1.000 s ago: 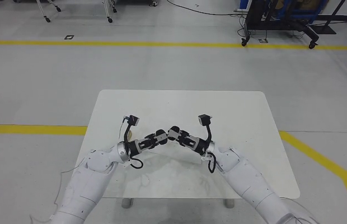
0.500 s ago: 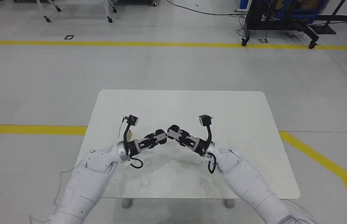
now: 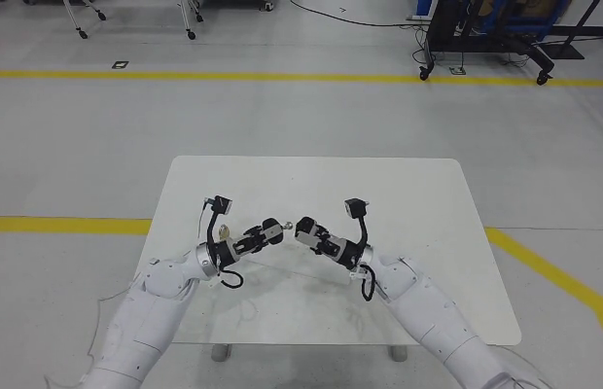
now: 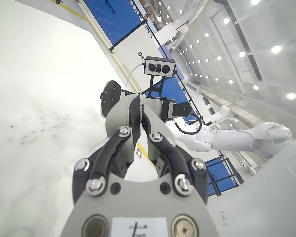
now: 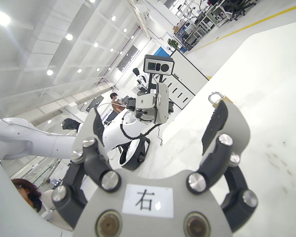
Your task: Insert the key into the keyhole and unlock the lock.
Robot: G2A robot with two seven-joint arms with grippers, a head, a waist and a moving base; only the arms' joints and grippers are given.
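Near the middle of the white worktop (image 3: 418, 194), the 2 arms met tip to tip, the left gripper (image 3: 274, 229) at 9 o'clock of the right gripper (image 3: 300, 228). The left jaws were closed flat on a thin strip of metal, probably the key (image 4: 140, 101), though little of it showed. The right jaws stood wide open with nothing between them. The lock (image 5: 218, 98), a small brass padlock with its shackle shut, peeked out just beyond 1 right fingertip; whether it lay on the worktop could not be told. To do this step well, the right jaws would likely need to close on the key's end sticking out of the left jaws, to take it over. The left jaws could then open and let go, leaving the key with the right gripper. A slanted approach might nudge the key askew. Bare surface spread widely toward 12, 3 and 9 o'clock, while the edge at 6 o'clock lay nearer, beneath the forearms.
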